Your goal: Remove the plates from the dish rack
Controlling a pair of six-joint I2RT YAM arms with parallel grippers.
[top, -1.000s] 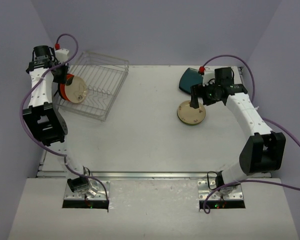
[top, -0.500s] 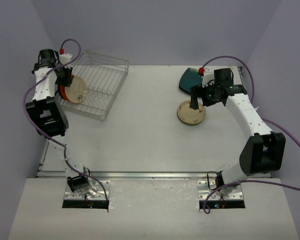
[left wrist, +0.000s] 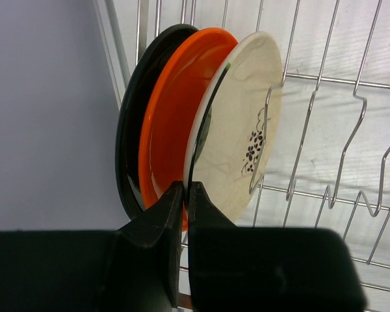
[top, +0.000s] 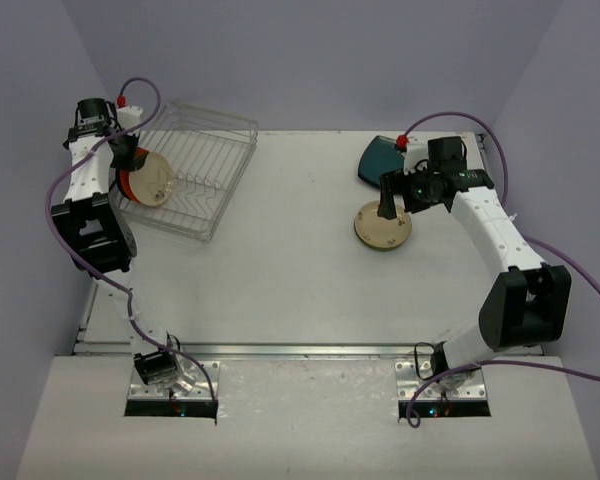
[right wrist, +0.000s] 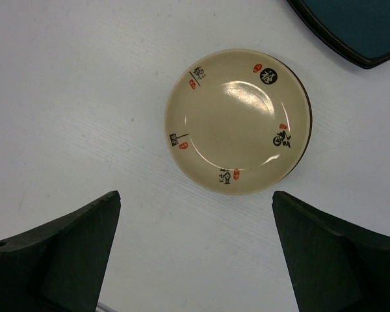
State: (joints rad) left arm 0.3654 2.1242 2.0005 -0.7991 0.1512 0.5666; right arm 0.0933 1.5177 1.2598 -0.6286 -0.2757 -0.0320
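Observation:
The wire dish rack (top: 205,150) stands at the far left and also shows in the left wrist view (left wrist: 325,79). Three plates stand upright in its left end: black (left wrist: 127,130), orange-red (left wrist: 172,117) and cream with black flower marks (left wrist: 240,123). My left gripper (left wrist: 186,188) is shut on the upper rim of that cream plate (top: 152,180); it is over the rack's left end (top: 128,158). My right gripper (right wrist: 194,195) is open and empty, just above a cream plate with small marks (right wrist: 237,120) lying flat on the table (top: 383,228). A dark teal rounded-square plate (top: 380,160) lies behind it.
The rack's right part holds only bare prongs (left wrist: 357,130). A dark rim of another plate shows under the cream plate on the table. The purple side wall (left wrist: 45,110) is close to the rack's left side. Cables loop from both arms.

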